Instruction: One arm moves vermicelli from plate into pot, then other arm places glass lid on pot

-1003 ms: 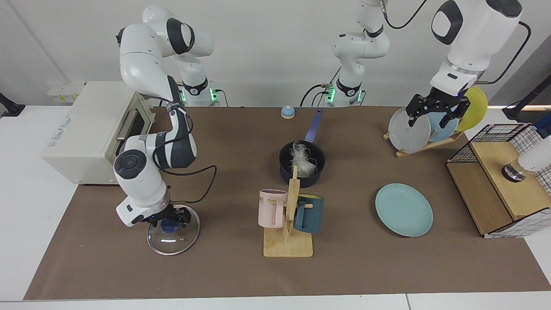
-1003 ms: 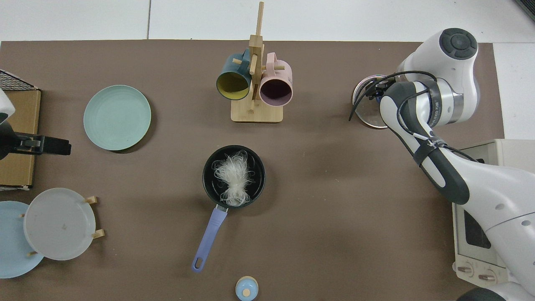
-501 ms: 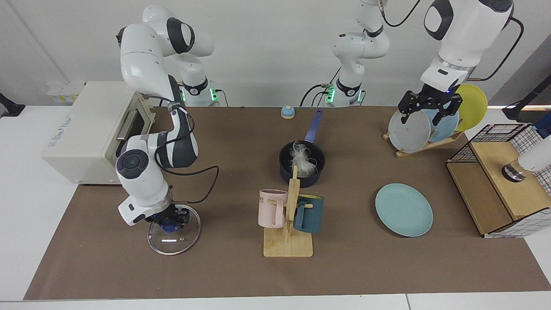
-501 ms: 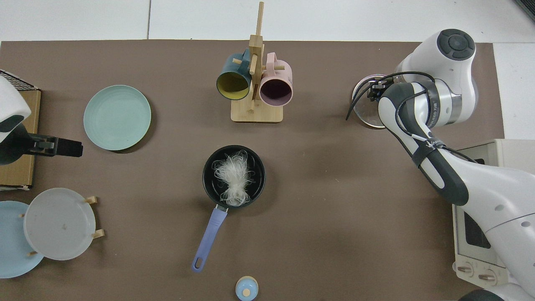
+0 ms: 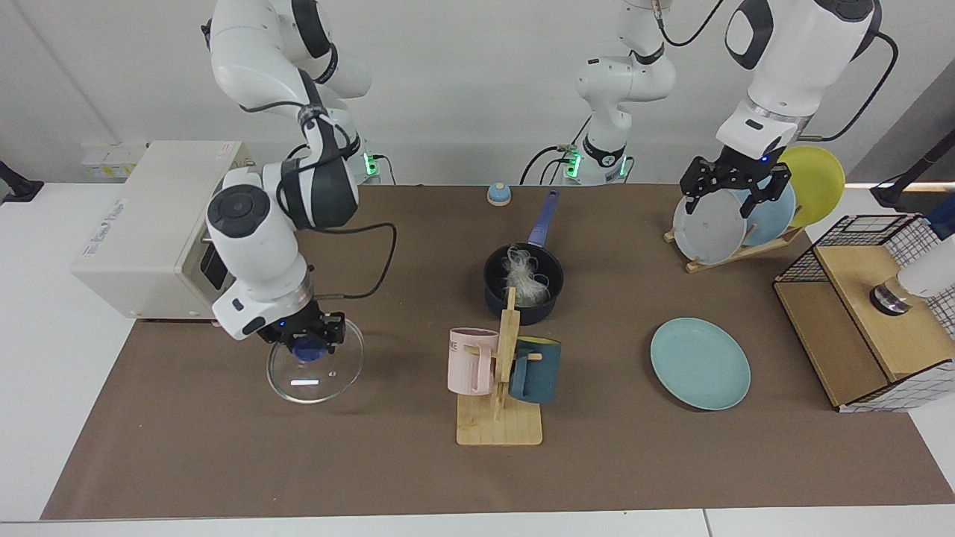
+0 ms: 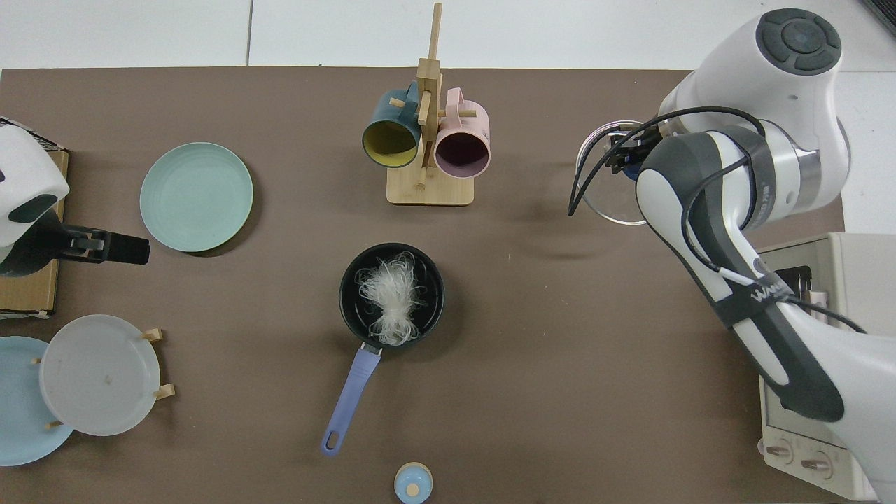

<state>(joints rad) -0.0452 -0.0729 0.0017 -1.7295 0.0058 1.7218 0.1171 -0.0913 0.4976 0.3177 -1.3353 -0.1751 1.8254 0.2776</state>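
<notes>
The right pincer [image 5: 307, 344] pinches the blue knob of the glass lid [image 5: 315, 371] and holds the lid clear of the worktop [image 5: 634, 462], level, over the end of the brown mat by the white oven [image 5: 142, 227]. Seen from above, the same lid [image 6: 600, 197] shows only partly from under the right arm's wrist. The vermicelli [image 5: 524, 277] lies in the pot [image 5: 496, 292] at the middle of the worktop, the pot's blue handle pointing toward the arm bases; the noodle tangle [image 6: 389, 297] fills much of the black inside. The plate [image 5: 700, 363] lies bare toward the other end, near the front edge. The left pincer [image 5: 734, 195] hangs spread, pinching nothing, high up in front of the plate rack [image 5: 735, 250] near that end's back corner. A mug stand [image 5: 501, 418] stands between pot and front edge.
</notes>
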